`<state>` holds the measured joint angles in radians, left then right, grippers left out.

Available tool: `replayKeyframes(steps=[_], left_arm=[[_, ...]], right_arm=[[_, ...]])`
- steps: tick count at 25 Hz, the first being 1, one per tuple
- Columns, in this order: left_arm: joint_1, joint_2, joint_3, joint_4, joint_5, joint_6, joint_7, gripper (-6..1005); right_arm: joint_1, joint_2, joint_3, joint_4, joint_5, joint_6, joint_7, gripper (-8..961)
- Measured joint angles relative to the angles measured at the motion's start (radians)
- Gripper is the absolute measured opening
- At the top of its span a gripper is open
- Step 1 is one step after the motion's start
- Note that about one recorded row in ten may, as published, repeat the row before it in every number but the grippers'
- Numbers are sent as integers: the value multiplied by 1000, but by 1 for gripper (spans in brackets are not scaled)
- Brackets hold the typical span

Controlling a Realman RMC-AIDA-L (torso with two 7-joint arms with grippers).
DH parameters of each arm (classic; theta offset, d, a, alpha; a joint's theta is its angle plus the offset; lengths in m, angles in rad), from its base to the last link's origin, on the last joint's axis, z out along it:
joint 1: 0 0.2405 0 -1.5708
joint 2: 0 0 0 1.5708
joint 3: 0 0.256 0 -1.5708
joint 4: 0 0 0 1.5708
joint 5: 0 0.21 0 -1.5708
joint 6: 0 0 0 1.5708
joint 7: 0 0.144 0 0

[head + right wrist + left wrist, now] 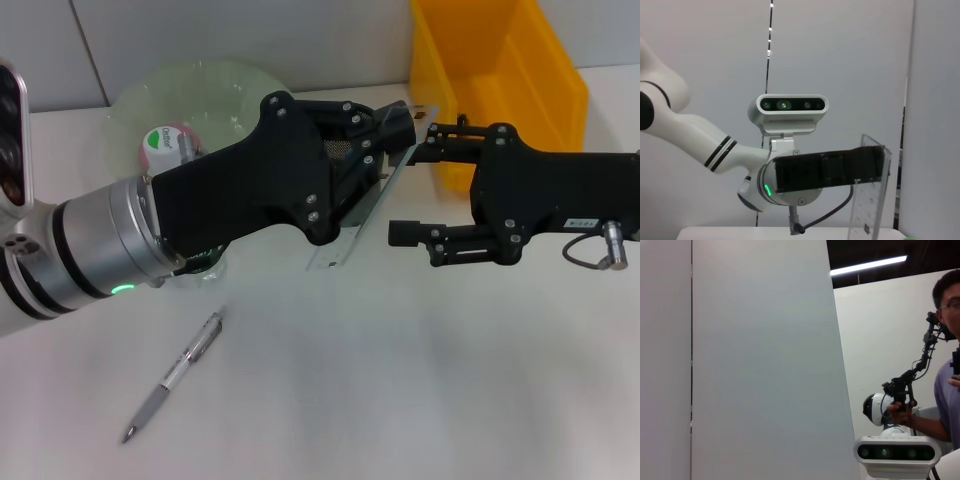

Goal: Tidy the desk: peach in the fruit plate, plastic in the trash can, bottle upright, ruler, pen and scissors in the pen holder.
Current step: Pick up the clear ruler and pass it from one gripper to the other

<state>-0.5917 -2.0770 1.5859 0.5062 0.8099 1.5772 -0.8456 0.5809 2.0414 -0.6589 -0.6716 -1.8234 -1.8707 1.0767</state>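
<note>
A: Two arms meet mid-frame in the head view. The left tool (385, 125) comes in from the lower left, the right tool (420, 185) from the right edge. Between them, a clear ruler (365, 210).

B: Who has it?

A: The left tool looks clenched on the ruler's upper end, near the top centre of the frame. The ruler slants down toward the middle, lower end off the tabletop (400, 400) as far as I can judge. In the right wrist view the ruler (867, 200) stands nearly upright, with the left tool (867, 160) across its top.

B: And the right tool?

A: Released; its two fingers lie wide apart, one above the other, beside the ruler without touching it. My guess is a handover or a regrip, to get the ruler end-on for the holder.

B: Where's the pen holder?

A: Probably hidden behind the left arm; a bit of mesh shows there, can't confirm. The pen (175, 375) lies at lower left on the tabletop. The glass fruit plate (150, 95) sits upper left, the yellow bin (545, 75) upper right.
</note>
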Motion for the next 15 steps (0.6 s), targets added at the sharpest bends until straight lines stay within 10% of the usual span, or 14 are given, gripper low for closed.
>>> replayKeyframes(steps=[15], left_arm=[[2, 4, 2, 0, 12, 35, -35, 57]], right_arm=[[14, 7, -44, -6, -2, -8, -3, 641]])
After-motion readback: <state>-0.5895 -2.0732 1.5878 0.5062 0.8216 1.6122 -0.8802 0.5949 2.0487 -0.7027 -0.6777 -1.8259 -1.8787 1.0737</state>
